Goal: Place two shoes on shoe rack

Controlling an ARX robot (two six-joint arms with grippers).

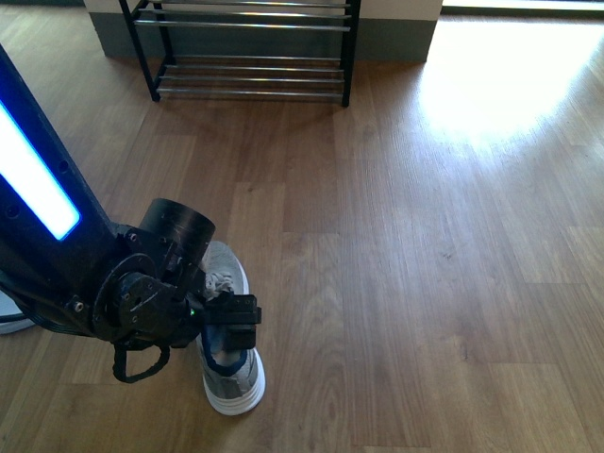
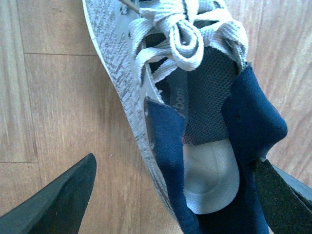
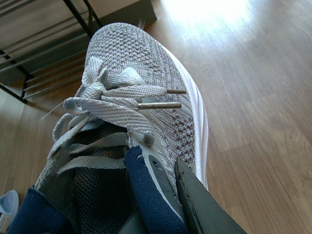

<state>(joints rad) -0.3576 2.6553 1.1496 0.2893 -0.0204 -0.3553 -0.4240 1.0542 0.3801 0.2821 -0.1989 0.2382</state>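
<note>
One grey knit sneaker [image 1: 233,379] with a white sole lies on the wood floor at the lower left of the front view. My left gripper [image 1: 229,324] hangs over its heel opening. In the left wrist view the left gripper [image 2: 175,161] is open, its dark fingers [image 2: 63,200] either side of this sneaker's [image 2: 122,87] navy collar. My right gripper [image 3: 165,192] is shut on the collar of the other grey knit sneaker [image 3: 146,58], one finger [image 3: 204,207] outside it. This arm is out of the front view. The black shoe rack [image 1: 250,24] with chrome rods stands at the far wall, and also shows in the right wrist view [image 3: 44,53].
Open wood floor [image 1: 425,236] stretches between the sneaker and the rack, with a bright sun patch at the back right. A white object [image 1: 11,319] shows at the left edge behind my left arm.
</note>
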